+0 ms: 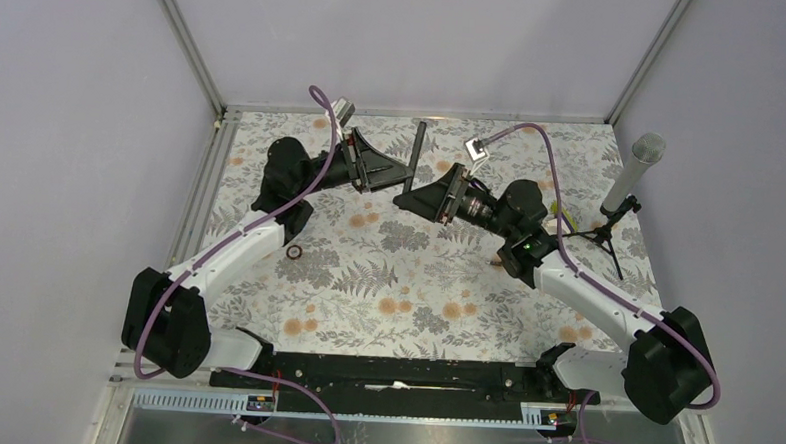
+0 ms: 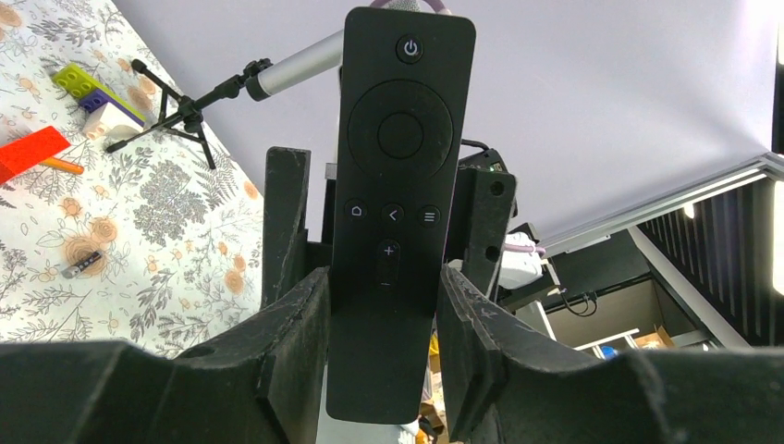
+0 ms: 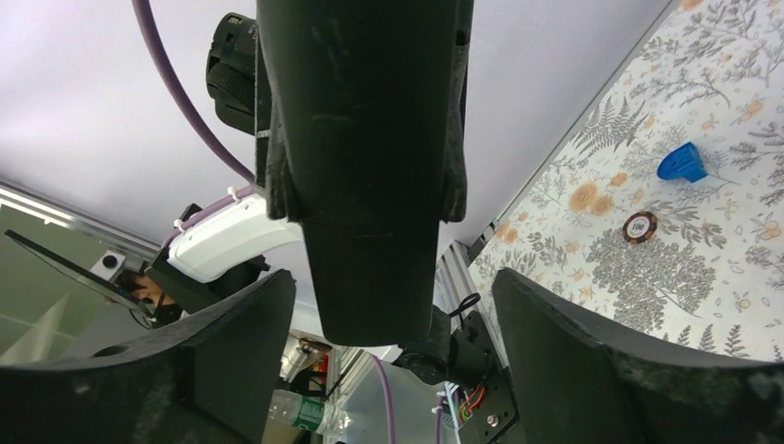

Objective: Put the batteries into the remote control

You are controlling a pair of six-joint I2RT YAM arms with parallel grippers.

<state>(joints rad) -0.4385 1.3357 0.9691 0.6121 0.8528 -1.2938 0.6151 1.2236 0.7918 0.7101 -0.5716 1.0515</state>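
one remote control (image 2: 398,185) clamped in left claw (image 2: 384,287), buttons (image 2: 400,134) seen only from left wrist, right claw (image 3: 390,277) wide

microphone (image 2: 287,69) head hidden behind remote control (image 2: 398,185), red block (image 2: 28,153) cut off

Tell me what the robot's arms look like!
Both the left arm and right arm have white tube-like links between chunky black joints. A purple cable loops along each. The fingers are rough, matte black wedges. A small green light glows on the right arm.
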